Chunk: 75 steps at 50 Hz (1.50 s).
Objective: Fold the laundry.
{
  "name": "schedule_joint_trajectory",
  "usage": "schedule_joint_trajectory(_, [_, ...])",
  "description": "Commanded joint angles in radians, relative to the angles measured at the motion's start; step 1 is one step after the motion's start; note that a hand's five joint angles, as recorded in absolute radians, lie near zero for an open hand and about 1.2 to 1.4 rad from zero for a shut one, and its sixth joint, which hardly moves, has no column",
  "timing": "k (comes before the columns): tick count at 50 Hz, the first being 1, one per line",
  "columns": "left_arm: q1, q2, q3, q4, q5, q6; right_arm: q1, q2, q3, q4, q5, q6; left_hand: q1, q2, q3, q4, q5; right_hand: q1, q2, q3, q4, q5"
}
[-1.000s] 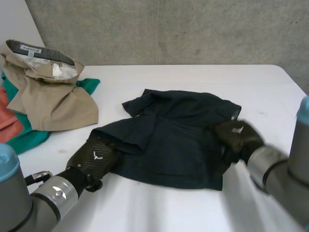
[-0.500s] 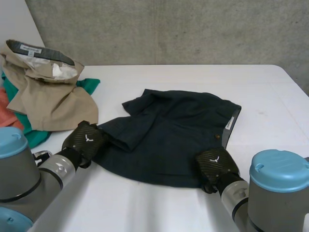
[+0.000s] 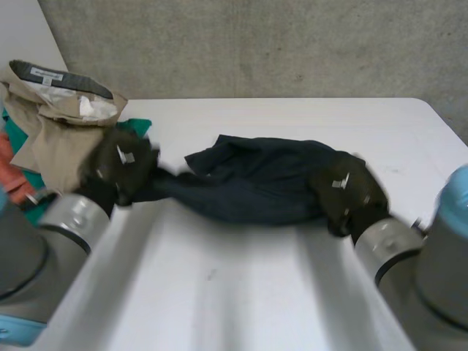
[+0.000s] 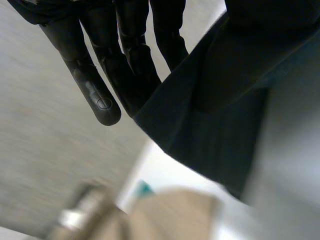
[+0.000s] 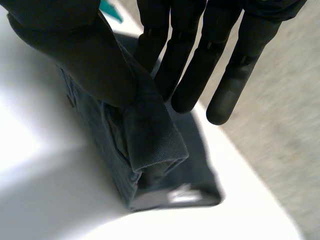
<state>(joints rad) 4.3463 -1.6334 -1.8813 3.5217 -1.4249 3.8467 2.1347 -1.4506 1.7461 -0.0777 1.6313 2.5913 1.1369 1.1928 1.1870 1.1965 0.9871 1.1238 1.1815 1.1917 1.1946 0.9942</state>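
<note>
Your white table, dark navy garment bunched across its middle, heap at far left corner, tan trousers over teal cloth and orange cloth.

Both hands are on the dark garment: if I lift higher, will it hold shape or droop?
Likely floppy: the dark garment bunches and sags between the left hand and right hand. Probably light: a pinch at each end holds it. Its ribbed weave in the right wrist view looks grippy, so slipping seems unlikely.
</note>
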Motion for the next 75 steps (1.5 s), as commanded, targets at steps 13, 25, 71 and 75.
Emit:
schedule_joint_trajectory(13, [-0.111, 0.115, 0.471, -0.587, -0.083, -0.289, -0.122, -0.012, -0.565, 0.519, -0.01, -0.147, 0.259, 0.203, 0.209, 0.2, 0.235, 0.273, 0.215, 0.205, 0.202, 0.228])
schedule_joint_trajectory(25, [-0.155, -0.423, 0.793, -0.584, -0.207, -0.273, -0.133, 0.3, -0.626, 0.319, -0.001, -0.16, 0.259, 0.203, 0.209, 0.2, 0.235, 0.273, 0.215, 0.205, 0.202, 0.228])
schedule_joint_trajectory(71, [-0.234, -0.539, 0.519, -0.086, -0.292, -0.131, -0.134, 0.566, -0.505, -0.211, -0.067, -0.126, 0.259, 0.203, 0.209, 0.2, 0.235, 0.273, 0.215, 0.205, 0.202, 0.228])
schedule_joint_trajectory(75, [-0.251, -0.432, 0.41, -0.142, -0.293, -0.13, -0.137, 0.443, -0.407, -0.096, -0.048, -0.131, 0.259, 0.203, 0.209, 0.2, 0.235, 0.273, 0.215, 0.205, 0.202, 0.228])
